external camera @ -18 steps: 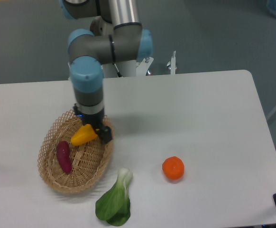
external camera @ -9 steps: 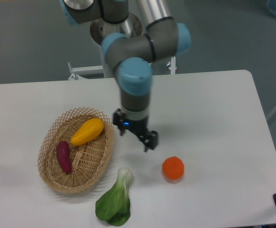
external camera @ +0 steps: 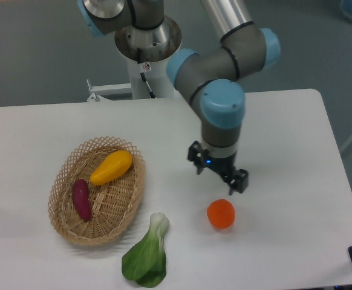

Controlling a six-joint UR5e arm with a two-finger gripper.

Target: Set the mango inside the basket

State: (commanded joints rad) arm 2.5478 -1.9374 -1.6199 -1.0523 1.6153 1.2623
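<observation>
The yellow-orange mango (external camera: pixel 111 167) lies inside the oval wicker basket (external camera: pixel 67 226) at the left of the table, near its far rim, beside a dark purple tuber (external camera: pixel 81 199). My gripper (external camera: pixel 219 173) hangs open and empty to the right of the basket, well away from it, just above and behind the round orange fruit (external camera: pixel 221 214). Nothing sits between its fingers.
A green leafy bok choy (external camera: pixel 146 256) lies near the front edge, right of the basket's lower rim. The arm's base (external camera: pixel 147 42) stands behind the table at the centre. The table's right edge runs past the orange fruit.
One second ago the gripper was over the basket with the mango in it. It let the mango go into the basket and has travelled right across the table to above the orange fruit.
</observation>
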